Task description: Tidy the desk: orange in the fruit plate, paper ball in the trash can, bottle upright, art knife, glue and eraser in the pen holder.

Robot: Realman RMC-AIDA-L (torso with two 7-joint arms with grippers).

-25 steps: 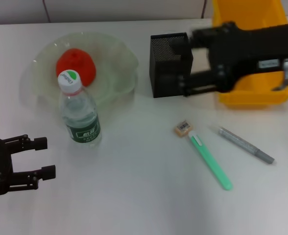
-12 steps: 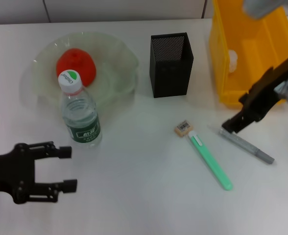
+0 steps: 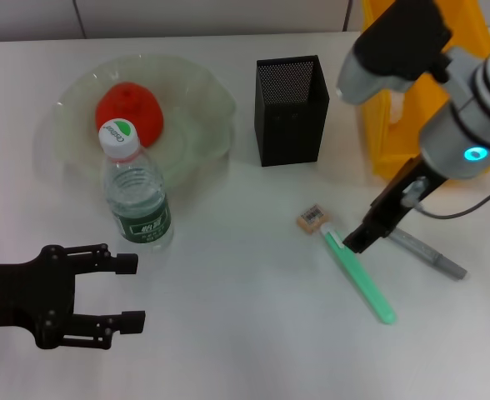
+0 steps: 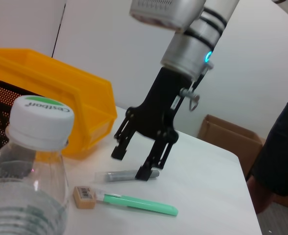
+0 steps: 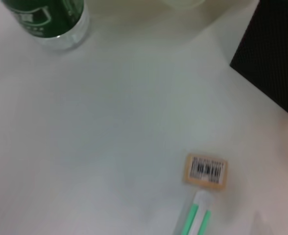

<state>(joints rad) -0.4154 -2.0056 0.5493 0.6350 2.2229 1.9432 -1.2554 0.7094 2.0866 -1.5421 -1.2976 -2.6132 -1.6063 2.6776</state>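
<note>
Shifted leftward, right hand (image 3: 363,236) hovers open over art knife (image 3: 358,275) beside eraser (image 3: 312,218).

The right arm reaches down from the far right, its wrist tilted, and the right gripper (image 3: 363,236) hangs low over the table with fingers parted. The left gripper (image 3: 130,290) sits near the front left edge, held level, fingers spread wide.

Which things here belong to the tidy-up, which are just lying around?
Job: orange, fruit plate, bottle, pen holder, trash can, eraser, green art knife, grey stick (maybe glue); right gripper open by knife; left gripper idle near bottle.
Lying about: cardboard box beyond the desk.
</note>
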